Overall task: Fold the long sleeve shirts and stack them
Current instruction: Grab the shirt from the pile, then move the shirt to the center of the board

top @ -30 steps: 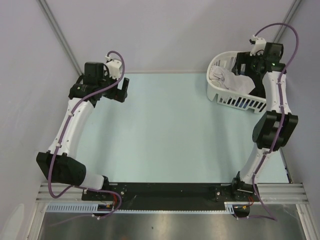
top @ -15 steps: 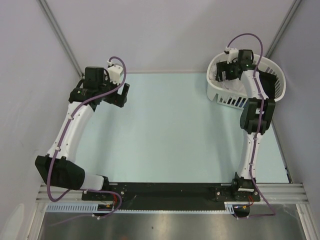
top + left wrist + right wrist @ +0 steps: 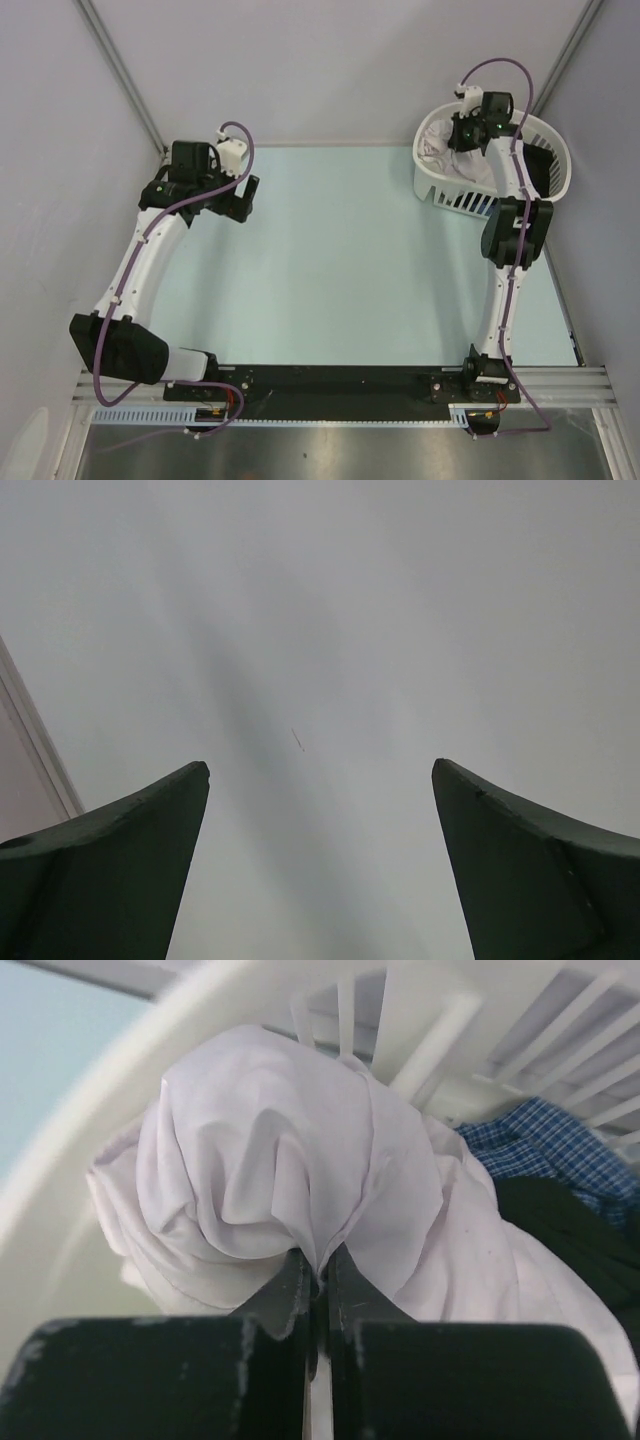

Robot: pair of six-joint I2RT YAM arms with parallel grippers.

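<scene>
A crumpled white long sleeve shirt (image 3: pixel 270 1160) lies in the white slatted basket (image 3: pixel 545 140) at the table's far right; from above the shirt (image 3: pixel 440 152) shows in the basket's left part. My right gripper (image 3: pixel 318 1265) is down in the basket, shut on a pinched fold of this shirt, the cloth bunching up from between the fingers. A blue checked cloth (image 3: pixel 545 1150) and a dark cloth (image 3: pixel 570 1225) lie to the right of it. At the far left, my left gripper (image 3: pixel 243 195) hangs open above the table, nothing between its fingers (image 3: pixel 120 860).
The basket stands against the back right corner, close to the right wall. The pale green table top (image 3: pixel 340 260) stretches between the two arms. Grey walls close in the back and both sides. The left wrist view shows plain pale surface, an edge strip at the left and the open fingers.
The right gripper has closed on the white shirt inside the basket, after swinging in from the basket's right side. The left arm shifted slightly forward, its gripper still open.
</scene>
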